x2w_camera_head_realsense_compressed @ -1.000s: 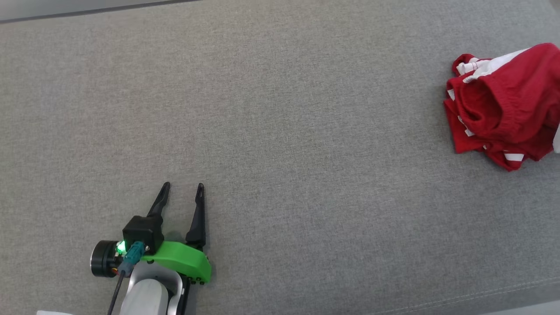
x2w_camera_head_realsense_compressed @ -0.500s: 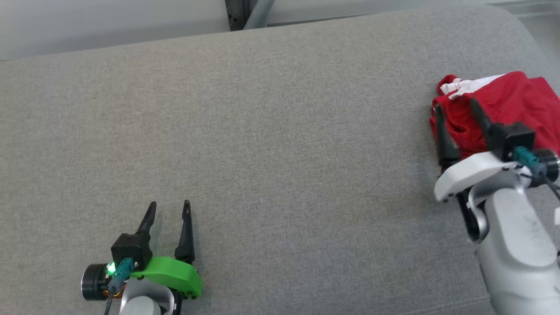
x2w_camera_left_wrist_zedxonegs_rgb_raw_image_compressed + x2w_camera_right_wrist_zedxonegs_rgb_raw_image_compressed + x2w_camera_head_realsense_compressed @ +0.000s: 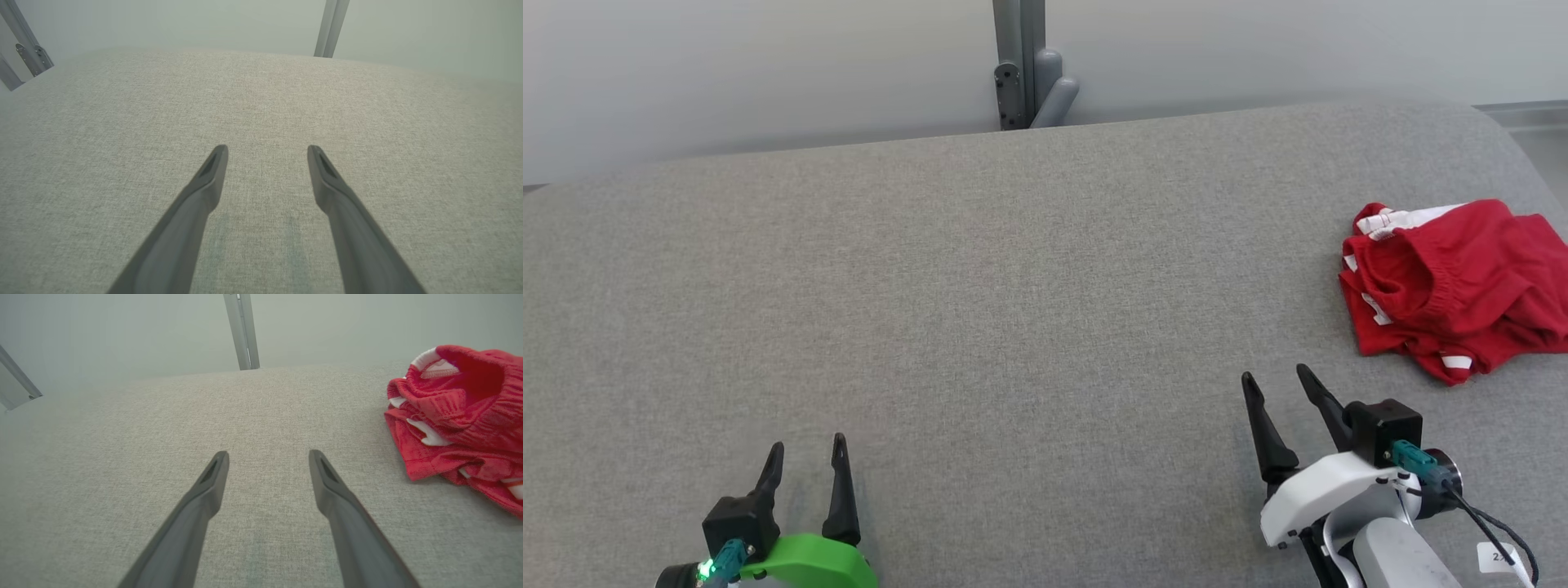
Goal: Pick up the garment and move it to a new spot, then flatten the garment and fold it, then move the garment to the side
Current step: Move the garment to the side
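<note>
Grey fabric surface (image 3: 1013, 286), red garment (image 3: 1454, 286) bunched far right. Left gripper (image 3: 807, 443), right gripper (image 3: 1274, 373) spread, empty. Set-aside likely done; next, recheck fold.

One small white tag (image 3: 1494, 559) beside the right arm (image 3: 1401, 562) bears print too small to read.
</note>
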Tool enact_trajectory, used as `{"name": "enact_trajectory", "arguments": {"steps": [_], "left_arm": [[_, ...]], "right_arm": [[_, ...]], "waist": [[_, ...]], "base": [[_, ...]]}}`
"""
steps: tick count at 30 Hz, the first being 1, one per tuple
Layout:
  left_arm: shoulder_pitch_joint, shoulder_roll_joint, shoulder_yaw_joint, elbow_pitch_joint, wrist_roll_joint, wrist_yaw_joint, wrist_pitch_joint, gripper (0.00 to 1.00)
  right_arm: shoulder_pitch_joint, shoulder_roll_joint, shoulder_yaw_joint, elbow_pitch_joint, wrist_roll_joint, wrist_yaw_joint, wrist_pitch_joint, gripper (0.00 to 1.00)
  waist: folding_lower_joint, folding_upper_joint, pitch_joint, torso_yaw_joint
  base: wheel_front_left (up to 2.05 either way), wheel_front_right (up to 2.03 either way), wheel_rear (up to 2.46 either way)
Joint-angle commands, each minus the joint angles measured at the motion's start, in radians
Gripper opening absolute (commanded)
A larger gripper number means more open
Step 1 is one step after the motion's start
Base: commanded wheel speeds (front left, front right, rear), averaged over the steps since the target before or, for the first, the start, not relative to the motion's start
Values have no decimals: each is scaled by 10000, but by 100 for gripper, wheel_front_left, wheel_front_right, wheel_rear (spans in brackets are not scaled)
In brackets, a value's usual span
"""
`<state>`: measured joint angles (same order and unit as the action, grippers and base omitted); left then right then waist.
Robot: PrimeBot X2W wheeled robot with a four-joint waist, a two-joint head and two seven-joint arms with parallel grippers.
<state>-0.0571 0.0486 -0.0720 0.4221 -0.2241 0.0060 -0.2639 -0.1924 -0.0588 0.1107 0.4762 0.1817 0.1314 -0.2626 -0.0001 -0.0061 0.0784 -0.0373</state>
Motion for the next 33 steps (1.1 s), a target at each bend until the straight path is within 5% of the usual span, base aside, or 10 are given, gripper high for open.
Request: {"name": "enact_trajectory", "arguments": {"steps": [1, 33], "left_arm": [[172, 43, 41, -33, 5, -4, 5, 100], [731, 46, 234, -770, -217, -153, 5, 100]], "right_arm": [[186, -13, 0, -112, 126, -17, -26, 100], [1247, 53, -256, -1503, -989, -17, -26, 100]], "waist": [[1, 61, -237, 192], [1, 61, -900, -45]], "base": [[0, 0, 0], [0, 0, 0]]}}
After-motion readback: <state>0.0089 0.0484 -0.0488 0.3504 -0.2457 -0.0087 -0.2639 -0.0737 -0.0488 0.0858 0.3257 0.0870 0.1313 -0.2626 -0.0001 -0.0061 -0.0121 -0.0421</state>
